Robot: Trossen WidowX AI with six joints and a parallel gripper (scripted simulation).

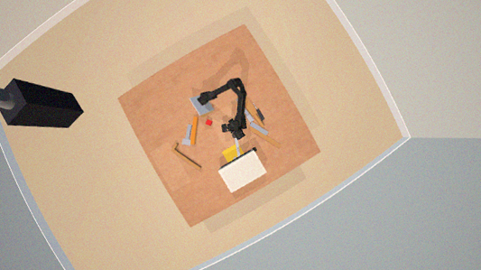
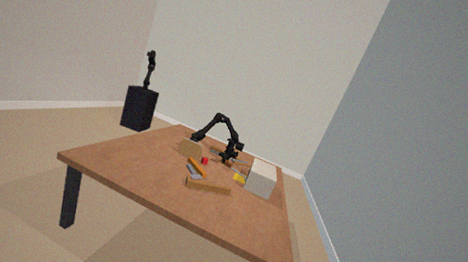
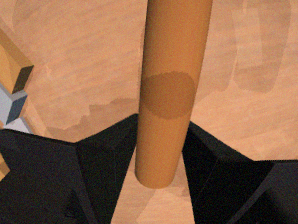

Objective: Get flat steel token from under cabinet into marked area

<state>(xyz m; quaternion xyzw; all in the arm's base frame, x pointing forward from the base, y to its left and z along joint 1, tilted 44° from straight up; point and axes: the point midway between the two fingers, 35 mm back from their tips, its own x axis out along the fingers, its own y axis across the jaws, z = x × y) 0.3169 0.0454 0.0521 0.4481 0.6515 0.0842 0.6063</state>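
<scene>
My gripper (image 1: pixel 236 136) (image 2: pixel 224 160) (image 3: pixel 160 121) is shut on the round orange-brown handle (image 3: pixel 172 50) of a tool. The tool's thin grey shaft (image 1: pixel 237 146) (image 2: pixel 238 172) runs from the gripper across the yellow marked area (image 1: pixel 229 154) (image 2: pixel 238 178) to the front of the cabinet. The white cabinet (image 1: pixel 243 172) (image 2: pixel 260 179) stands just beyond that area. The shaft's far end is hidden at the cabinet's dark front edge; how far it reaches under cannot be told. The steel token is not visible in any view.
A red cube (image 1: pixel 208 122) (image 2: pixel 204 160) lies near the arm base. An orange bar (image 1: pixel 194 131) (image 2: pixel 197 167) lies beside a grey piece (image 1: pixel 187 135). A brown hooked bar (image 1: pixel 187 158) (image 2: pixel 208 186) lies to one side of the cabinet. Several brown and grey pieces (image 1: pixel 259 128) lie on the other side.
</scene>
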